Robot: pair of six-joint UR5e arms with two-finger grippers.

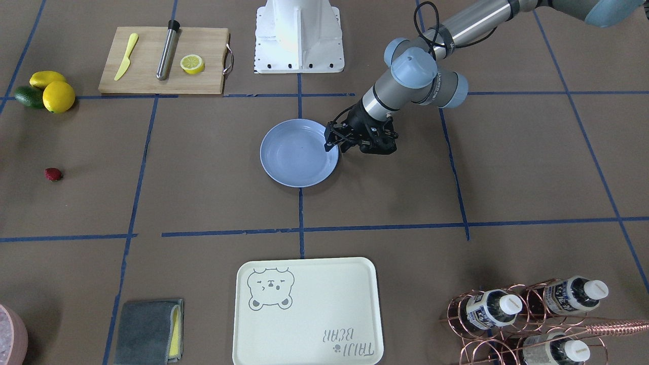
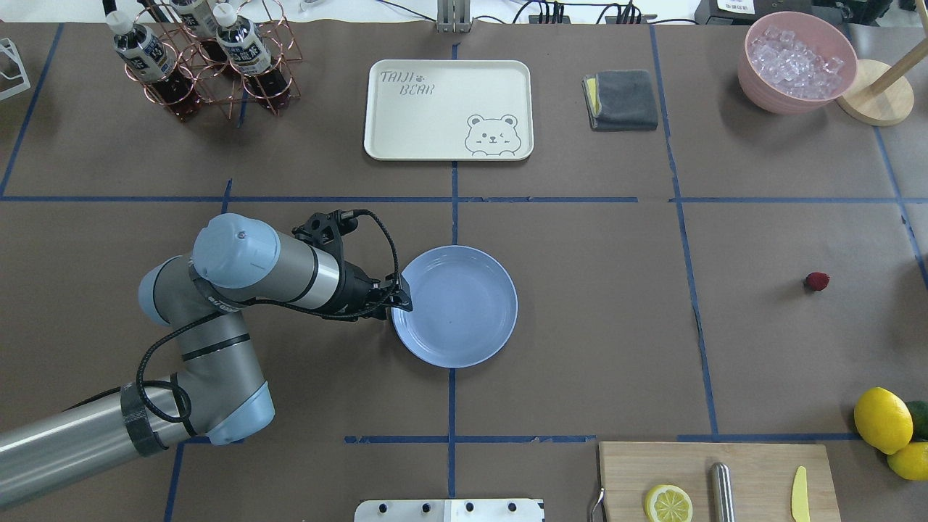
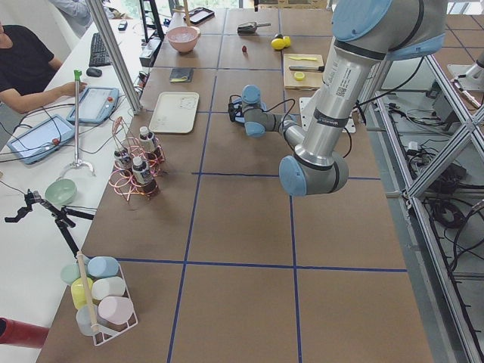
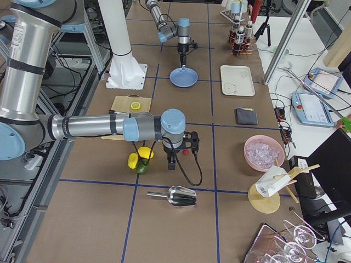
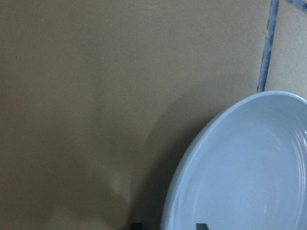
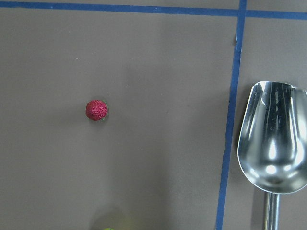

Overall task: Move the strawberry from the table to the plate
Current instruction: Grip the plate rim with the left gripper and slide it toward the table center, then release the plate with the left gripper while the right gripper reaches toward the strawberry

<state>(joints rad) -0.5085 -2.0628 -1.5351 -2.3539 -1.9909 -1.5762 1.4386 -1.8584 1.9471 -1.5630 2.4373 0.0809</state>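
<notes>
We have the left half open and the right wide open: left pincer point(image 2: 402, 299) at nine o'clock of the plate point(image 2: 511, 308), right pincer point(image 4: 174, 158) near the strawberry point(image 6: 97, 109), which could roll if clipped.

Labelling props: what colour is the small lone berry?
The tiny round strawberry is dark red; clearest in the right wrist view.

Along one long side of the table point(image 3: 227, 219) runs a white bench point(image 3: 23, 257) with tablets point(image 3: 38, 138) and a keyboard point(image 3: 99, 49). Along the opposite side stands an aluminium frame point(image 3: 446, 162). Light is even, shadows soft.
</notes>
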